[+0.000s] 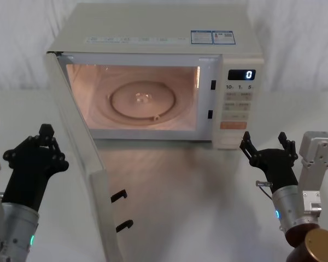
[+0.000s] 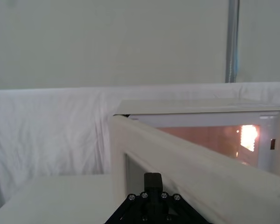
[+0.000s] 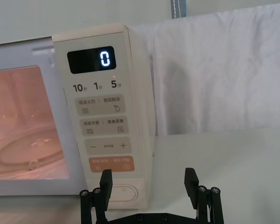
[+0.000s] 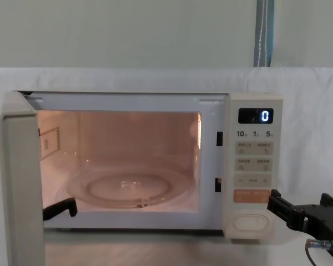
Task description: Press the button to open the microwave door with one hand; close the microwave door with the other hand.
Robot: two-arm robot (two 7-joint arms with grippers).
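Observation:
The microwave door (image 1: 101,210) (image 4: 19,183) (image 2: 186,168) stands swung wide open toward me on its left hinge, and the cavity is lit. The button (image 1: 233,141) (image 3: 123,192) (image 4: 251,222) is the wide cream key at the bottom of the control panel. My right gripper (image 1: 265,143) (image 3: 148,179) (image 4: 302,206) is open and holds nothing. It hovers low, just in front and to the right of the button, apart from it. My left gripper (image 1: 46,131) (image 2: 152,179) is shut and empty. It stays on the outer side of the open door, near the door's free end.
The glass turntable (image 1: 142,101) lies inside the cavity. The display (image 3: 92,59) reads 0, and an orange key (image 3: 111,164) sits just above the button. A white cloth covers the table (image 1: 197,191) and backdrop. A brown round thing (image 1: 320,245) sits by my right arm.

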